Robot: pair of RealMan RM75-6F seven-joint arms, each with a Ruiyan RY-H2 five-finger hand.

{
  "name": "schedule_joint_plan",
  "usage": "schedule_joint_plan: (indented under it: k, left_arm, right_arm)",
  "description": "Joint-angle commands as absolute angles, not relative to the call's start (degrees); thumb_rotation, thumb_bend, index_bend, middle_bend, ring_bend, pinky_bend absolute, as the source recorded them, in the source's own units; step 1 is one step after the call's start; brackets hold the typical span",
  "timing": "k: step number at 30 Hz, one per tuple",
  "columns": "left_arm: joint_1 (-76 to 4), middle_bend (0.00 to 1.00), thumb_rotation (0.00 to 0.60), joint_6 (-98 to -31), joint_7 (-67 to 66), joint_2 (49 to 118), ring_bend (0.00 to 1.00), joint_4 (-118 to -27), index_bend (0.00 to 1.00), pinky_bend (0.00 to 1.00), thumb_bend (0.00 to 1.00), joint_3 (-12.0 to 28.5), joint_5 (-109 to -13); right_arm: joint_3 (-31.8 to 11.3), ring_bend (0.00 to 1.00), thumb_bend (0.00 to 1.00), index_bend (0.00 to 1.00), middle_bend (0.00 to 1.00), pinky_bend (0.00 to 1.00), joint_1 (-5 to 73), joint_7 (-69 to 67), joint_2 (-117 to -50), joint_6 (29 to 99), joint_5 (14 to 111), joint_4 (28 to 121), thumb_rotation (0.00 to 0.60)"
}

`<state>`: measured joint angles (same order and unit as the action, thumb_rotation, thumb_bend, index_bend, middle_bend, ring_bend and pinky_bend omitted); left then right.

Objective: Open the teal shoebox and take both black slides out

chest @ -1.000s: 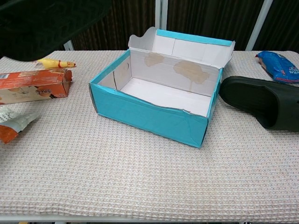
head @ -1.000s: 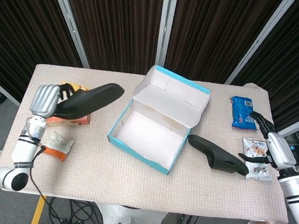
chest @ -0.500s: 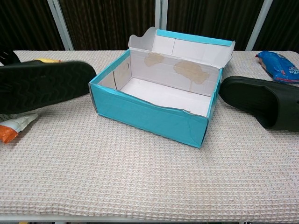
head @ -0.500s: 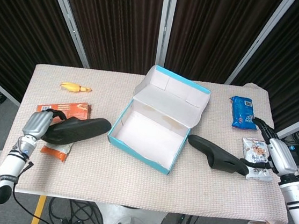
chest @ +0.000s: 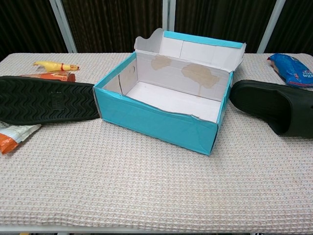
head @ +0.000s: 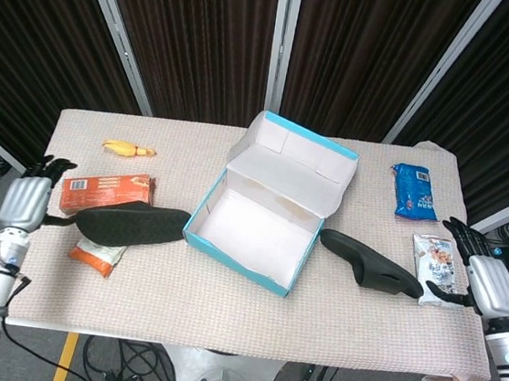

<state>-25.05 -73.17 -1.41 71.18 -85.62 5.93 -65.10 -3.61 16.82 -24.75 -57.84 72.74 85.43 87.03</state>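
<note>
The teal shoebox [head: 259, 217] is sitting open at the middle of the table [head: 222, 311], its lid standing up at the far side and its white interior showing nothing inside. In the chest view the box [chest: 156, 120] is showing brown stains on its inner back wall.

One black slide [head: 131, 223] is lying just left of the box, sole turned up, its toe end nearly touching the box's left wall; the chest view is showing its ridged sole [chest: 46, 99]. It is lying partly over an orange carton [head: 105, 191] behind it and a white-and-orange packet [head: 95, 255] in front of it. The other black slide [head: 370, 264] is lying just right of the box, on its side, strap facing the front, also seen in the chest view [chest: 274, 106].

The left hand [head: 25, 203] is hovering off the table's left edge, fingers apart and holding nothing, clear of the left slide. The right hand [head: 483, 279] is hovering at the table's right edge, fingers spread and empty, near the toe of the right slide.

A yellow rubber chicken toy [head: 127, 148] is lying at the far left. A blue snack bag [head: 413, 191] is lying at the far right, and a pale snack packet [head: 436, 269] is lying between the right slide and the right hand.
</note>
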Motion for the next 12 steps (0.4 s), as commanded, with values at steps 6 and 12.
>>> schedule_joint_plan:
  k: [6,12]
  left_arm:
    - [-11.29,0.14,0.600,-90.23,-4.02,71.45,0.05,-83.11,0.19,0.14,0.05,-0.82,-75.29]
    - [-6.35,0.14,0.600,-94.10,-6.76,70.25,0.05,-87.11,0.20,0.13,0.05,-3.02,-77.23]
  right_arm:
    - [-1.16,0.00,0.10,0.00,0.00,0.00,8.13,-19.22,-61.07,84.04,86.48,87.34,0.600]
    - [-0.49,0.00,0.10,0.00,0.00,0.00,5.57,-18.52,-61.46,86.13,86.44,87.76,0.600]
